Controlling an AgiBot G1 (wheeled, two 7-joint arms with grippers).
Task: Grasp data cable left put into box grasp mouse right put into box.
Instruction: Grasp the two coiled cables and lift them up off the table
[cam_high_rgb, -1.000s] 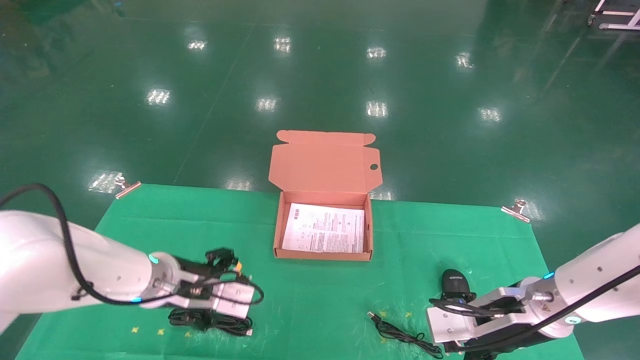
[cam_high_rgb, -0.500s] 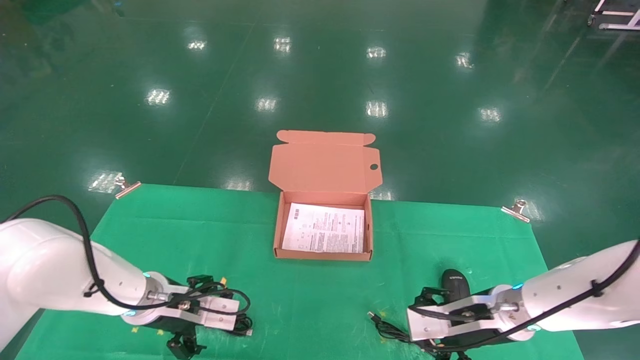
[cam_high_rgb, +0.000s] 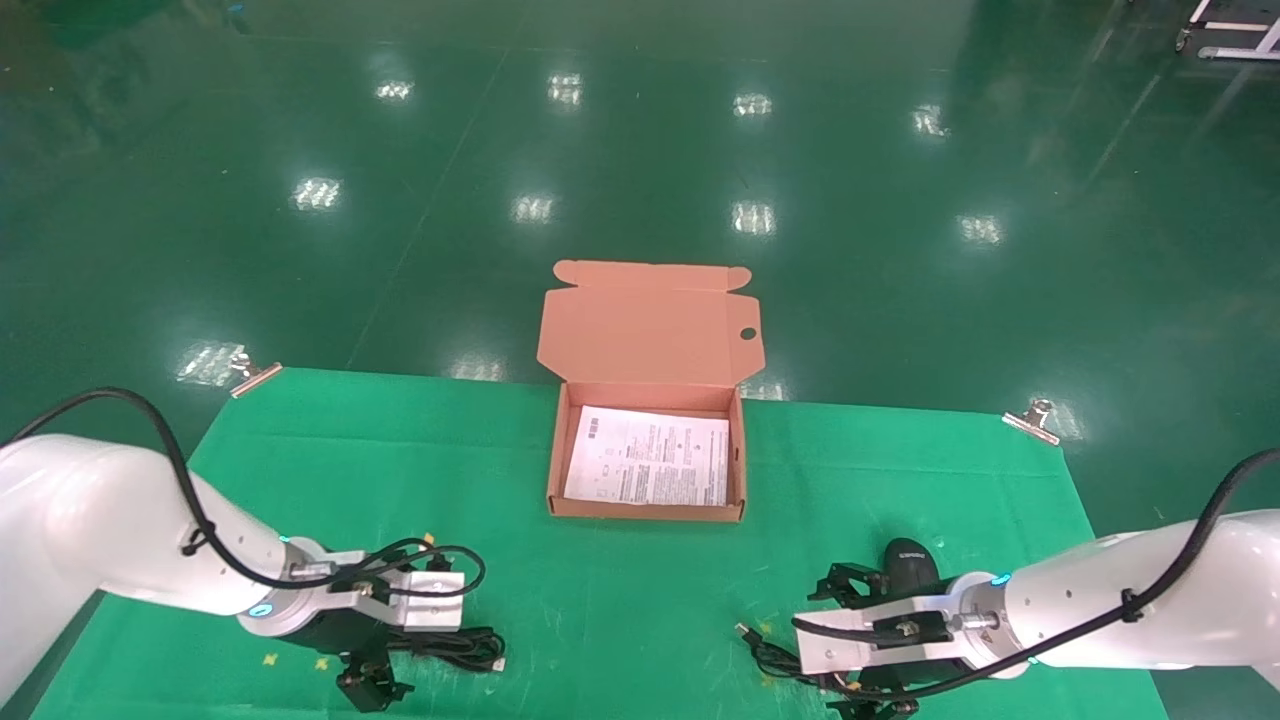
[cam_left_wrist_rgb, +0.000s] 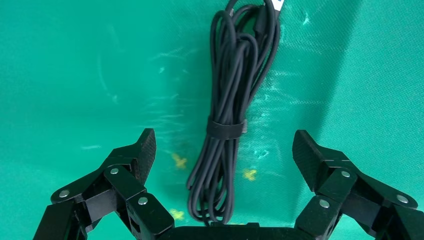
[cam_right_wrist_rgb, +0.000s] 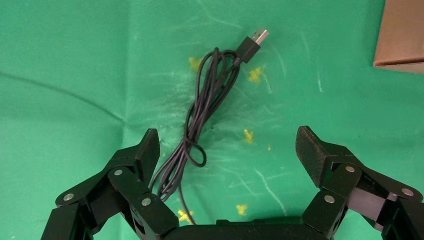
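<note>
Now both arms have dropped lower, toward the bottom of the head view. The left end effector (cam_left_wrist_rgb: 223, 150) hangs wide open right over the data cable (cam_left_wrist_rgb: 232, 105), which lies on the green worktop (cam_high_rgb: 620, 590) at lower left. The right end effector (cam_right_wrist_rgb: 227, 150) is wide open too, over the mouse's thin cord (cam_right_wrist_rgb: 200, 125); the mouse (cam_high_rgb: 908, 566) sits lower right. The box (cam_high_rgb: 645, 510) waits open in the middle. Nothing is grabbed yet.

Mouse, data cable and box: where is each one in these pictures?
mouse (cam_high_rgb: 908, 563), head view, on its black top shell.
data cable (cam_left_wrist_rgb: 226, 129), left wrist view, on the strap around its loops.
box (cam_high_rgb: 646, 511), head view, on its near front wall.
</note>
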